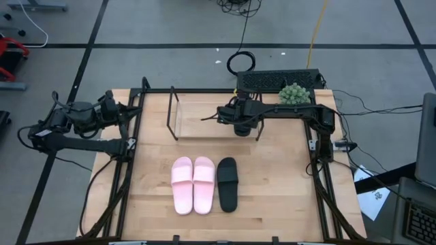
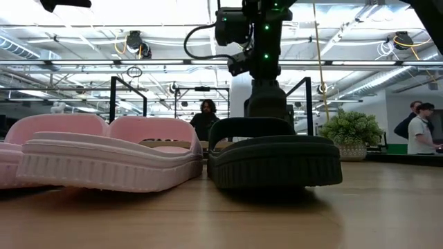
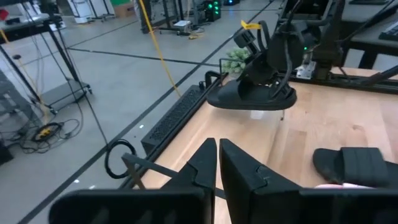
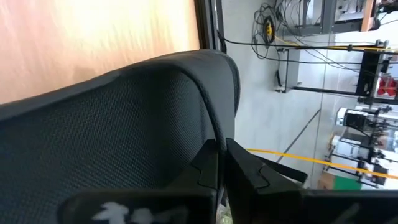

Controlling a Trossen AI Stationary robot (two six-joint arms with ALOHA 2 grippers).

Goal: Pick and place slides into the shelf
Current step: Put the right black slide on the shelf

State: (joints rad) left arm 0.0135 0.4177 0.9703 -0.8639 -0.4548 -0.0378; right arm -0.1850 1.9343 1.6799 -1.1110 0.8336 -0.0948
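A pale pink pair of slides (image 1: 193,184) and one black slide (image 1: 227,184) lie side by side, soles down, on the near middle of the table. The other black slide (image 3: 250,98) is held by my right gripper (image 1: 238,124) over the right end of the shelf (image 1: 194,121), a black rod frame around a light board. In the low view the pink pair (image 2: 104,155) and the lying black slide (image 2: 273,160) fill the front. My left gripper (image 3: 217,163) is shut and holds nothing, parked at the table's left edge. My right gripper pinches the black slide's wide strap at its edge (image 4: 214,127) between the two fingers. The fingers come from above, pointing down at a slant. The slide hangs below them, lifted clear, with its sole (image 3: 249,102) about level above the shelf's board.
A small green plant (image 1: 293,93) and a black perforated box (image 1: 276,79) stand at the far right edge, just behind the shelf. The shelf's upright rods (image 1: 170,109) rise around its board. People stand in the room beyond the table (image 2: 422,128).
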